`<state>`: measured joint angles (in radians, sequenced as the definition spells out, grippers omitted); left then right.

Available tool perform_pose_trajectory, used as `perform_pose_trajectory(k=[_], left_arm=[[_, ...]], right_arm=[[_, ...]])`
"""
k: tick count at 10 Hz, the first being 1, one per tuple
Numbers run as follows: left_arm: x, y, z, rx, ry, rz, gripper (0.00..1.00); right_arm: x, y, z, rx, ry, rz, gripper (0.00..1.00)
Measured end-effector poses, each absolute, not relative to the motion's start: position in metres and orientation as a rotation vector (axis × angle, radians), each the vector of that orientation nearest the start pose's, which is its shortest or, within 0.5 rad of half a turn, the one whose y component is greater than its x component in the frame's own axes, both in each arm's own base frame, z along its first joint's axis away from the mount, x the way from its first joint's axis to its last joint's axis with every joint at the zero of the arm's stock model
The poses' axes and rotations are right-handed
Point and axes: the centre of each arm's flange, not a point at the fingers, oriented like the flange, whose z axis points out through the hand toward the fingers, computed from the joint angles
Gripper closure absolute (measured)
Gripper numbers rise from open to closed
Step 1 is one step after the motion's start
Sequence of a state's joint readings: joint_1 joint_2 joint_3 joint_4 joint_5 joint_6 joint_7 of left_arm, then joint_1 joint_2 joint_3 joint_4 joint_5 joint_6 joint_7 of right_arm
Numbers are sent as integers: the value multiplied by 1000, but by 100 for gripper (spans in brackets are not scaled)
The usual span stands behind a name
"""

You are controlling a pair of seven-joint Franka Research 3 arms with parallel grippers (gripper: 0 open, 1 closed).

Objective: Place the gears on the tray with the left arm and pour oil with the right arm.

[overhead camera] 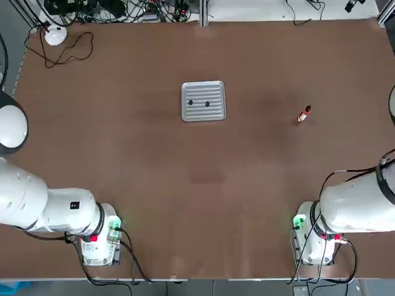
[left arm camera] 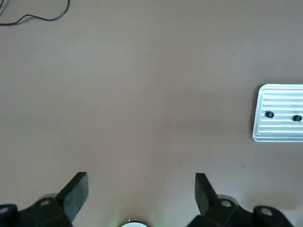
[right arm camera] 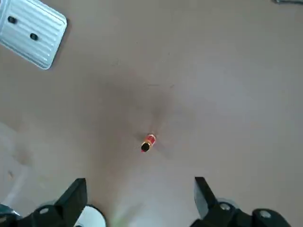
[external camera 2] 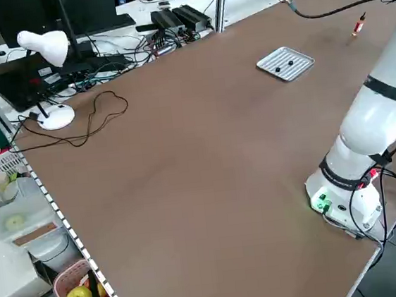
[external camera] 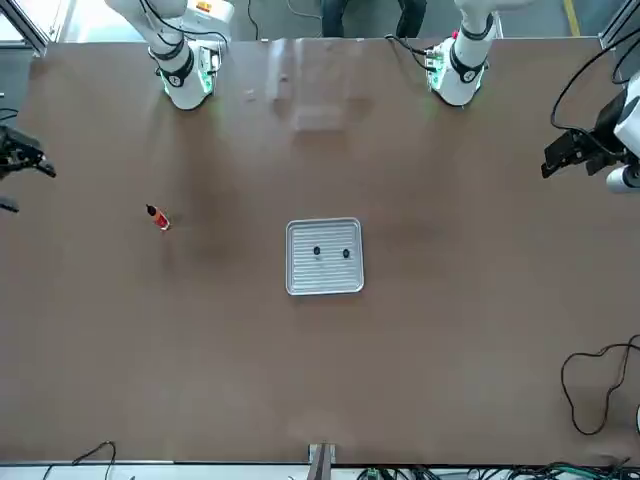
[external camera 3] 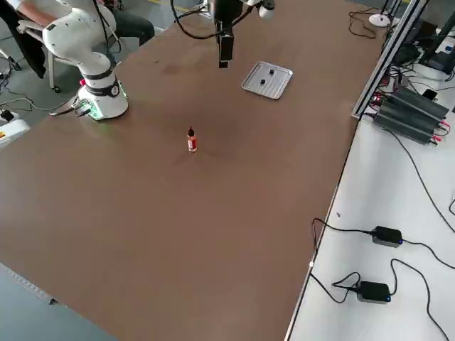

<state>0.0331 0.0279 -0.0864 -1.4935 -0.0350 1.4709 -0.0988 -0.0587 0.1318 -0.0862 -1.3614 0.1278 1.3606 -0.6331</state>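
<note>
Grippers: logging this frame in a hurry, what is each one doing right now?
Left gripper: open, holding nothing.
Right gripper: open, holding nothing.

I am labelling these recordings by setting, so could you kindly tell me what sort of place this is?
Most likely a robotics lab: two white robot arms bolted to a brown table, with cables and black power supplies alongside.

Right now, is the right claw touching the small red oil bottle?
Apart. Right wrist view shows bare table between the open right claw and the small red oil bottle.
</note>
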Motion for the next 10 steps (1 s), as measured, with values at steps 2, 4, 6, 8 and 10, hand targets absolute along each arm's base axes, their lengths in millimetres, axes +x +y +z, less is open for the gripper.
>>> perform_pose_trajectory(k=[2,4,6,8,10], left_arm=[[552,-33,639,-3174,-69,76,0],[552,-33,642,-3174,-69,68,0],[552,-33,642,-3174,-69,67,0],[552,-33,642,-3174,-69,66,0],[552,-33,642,-3174,-69,66,0]], right_arm=[[557,-46,638,-2972,-339,191,0],[552,-41,645,-3009,2,191,0],[559,-44,641,-3017,191,95,0],[570,-47,620,-3017,235,11,0],[576,-49,611,-3018,244,-43,0]])
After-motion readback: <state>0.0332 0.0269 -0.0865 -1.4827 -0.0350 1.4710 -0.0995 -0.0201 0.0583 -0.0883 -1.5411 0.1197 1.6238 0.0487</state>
